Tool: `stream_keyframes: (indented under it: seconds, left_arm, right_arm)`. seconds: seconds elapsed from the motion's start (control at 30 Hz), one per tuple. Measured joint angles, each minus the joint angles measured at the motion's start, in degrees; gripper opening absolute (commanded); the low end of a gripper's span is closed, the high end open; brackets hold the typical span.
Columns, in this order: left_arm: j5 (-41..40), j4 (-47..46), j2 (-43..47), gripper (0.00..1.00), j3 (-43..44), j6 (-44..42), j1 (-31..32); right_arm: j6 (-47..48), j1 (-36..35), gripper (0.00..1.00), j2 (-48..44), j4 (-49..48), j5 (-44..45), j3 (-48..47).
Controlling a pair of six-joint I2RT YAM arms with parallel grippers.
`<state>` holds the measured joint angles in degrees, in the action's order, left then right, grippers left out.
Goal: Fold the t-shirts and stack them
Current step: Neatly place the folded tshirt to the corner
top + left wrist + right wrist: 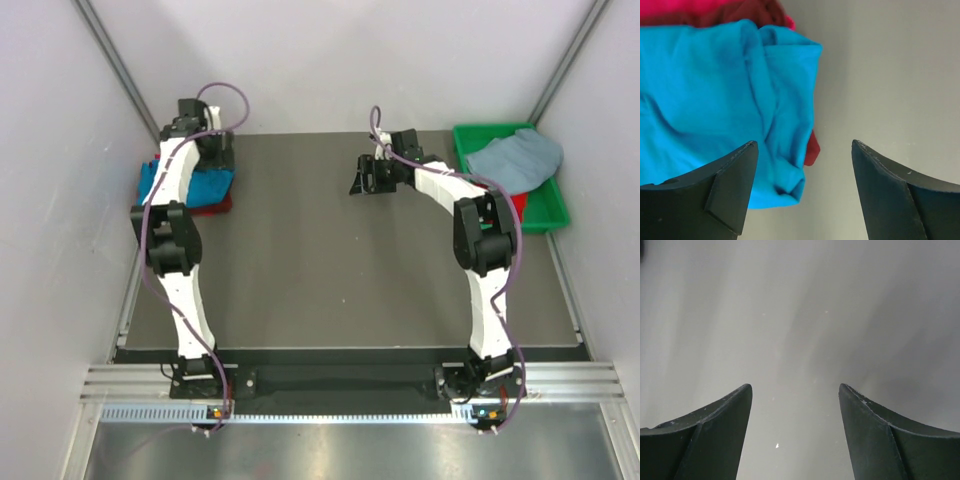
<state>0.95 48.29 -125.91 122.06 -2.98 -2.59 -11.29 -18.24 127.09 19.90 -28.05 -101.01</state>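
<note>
A folded turquoise-blue t-shirt (715, 100) lies on top of a dark maroon one (740, 12), and a red edge (812, 150) shows beneath it. This stack (205, 187) sits at the table's far left. My left gripper (804, 142) hovers open over the stack's corner with nothing between its fingers; in the top view it (214, 152) is above the pile. A pale grey-blue t-shirt (517, 160) lies crumpled in the green bin (545, 210). My right gripper (362, 178) stands open over bare table (795, 386), holding nothing.
The green bin stands at the back right corner. White walls enclose the dark table (320, 270) at the left, back and right. The stack lies close to the left wall.
</note>
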Motion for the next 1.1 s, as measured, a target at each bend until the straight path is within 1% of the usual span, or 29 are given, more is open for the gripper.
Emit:
stream_keyframes:
  seconds: [0.07, 0.13, 0.3, 0.43, 0.53, 0.63, 0.73, 0.8, 1.1]
  left_arm:
    - [4.9, 0.0, 0.0, 0.85, -0.6, 1.9, -2.4]
    - [10.7, -0.7, 0.7, 0.86, -1.7, 4.3, -4.8]
    - [27.2, -3.5, 3.4, 0.87, -7.7, 13.4, -9.6]
    - [36.4, -7.5, 4.5, 0.86, -12.8, 20.8, -10.6]
    - [40.7, -9.2, 4.7, 0.86, -16.3, 24.4, -10.3]
    - [42.9, -9.8, 5.5, 0.85, -19.4, 26.7, -10.0]
    - [45.2, -11.0, 7.4, 0.81, -23.5, 28.7, -10.3]
    - [47.5, -11.8, 8.4, 0.8, -25.2, 30.2, -10.8]
    - [54.9, -18.7, 9.2, 0.81, -23.8, 35.0, -11.9]
  right_arm:
    - [0.5, -0.3, 0.71, -0.7, 0.1, 0.1, 0.5]
    - [0.8, -0.4, 0.72, -0.9, 0.0, 0.3, 0.5]
    - [1.3, -0.6, 0.73, -0.9, 0.3, 1.3, 0.3]
    - [1.2, -1.1, 0.73, -0.6, 0.6, 1.4, -1.0]
    - [1.2, -1.4, 0.73, -0.5, 0.5, 1.4, -1.6]
    - [1.2, -1.5, 0.73, -0.4, 0.7, 1.4, -1.6]
    - [1.2, -1.5, 0.73, -0.3, 0.7, 1.4, -1.6]
    - [1.2, -1.5, 0.73, -0.2, 0.7, 1.4, -1.6]
    - [1.2, -1.6, 0.73, -0.2, 0.7, 1.4, -1.6]
